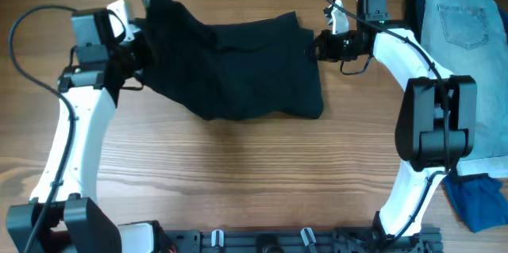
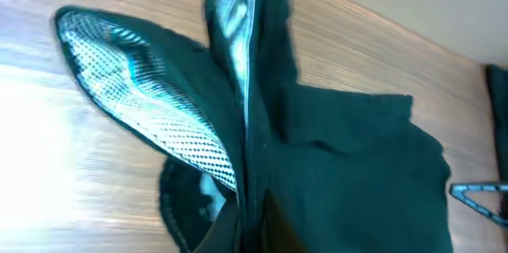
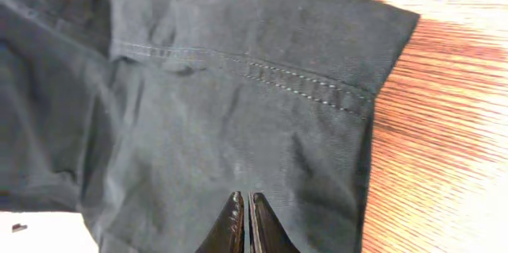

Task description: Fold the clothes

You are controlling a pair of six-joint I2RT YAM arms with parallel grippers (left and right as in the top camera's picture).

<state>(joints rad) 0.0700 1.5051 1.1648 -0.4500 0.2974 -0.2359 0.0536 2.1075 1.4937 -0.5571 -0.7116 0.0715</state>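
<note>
Overhead view: a black garment (image 1: pixel 238 63) lies spread across the upper middle of the wooden table (image 1: pixel 238 174), between both arms. The left claw (image 1: pixel 136 43) is clamped on its left edge, where the cloth bunches and shows a mesh lining (image 2: pixel 151 102). The right claw (image 1: pixel 317 47) is empty by the right edge, its fingers (image 3: pixel 235 223) pressed together just above the cloth. Pale jeans (image 1: pixel 460 15) lie at the upper right of the frame.
</note>
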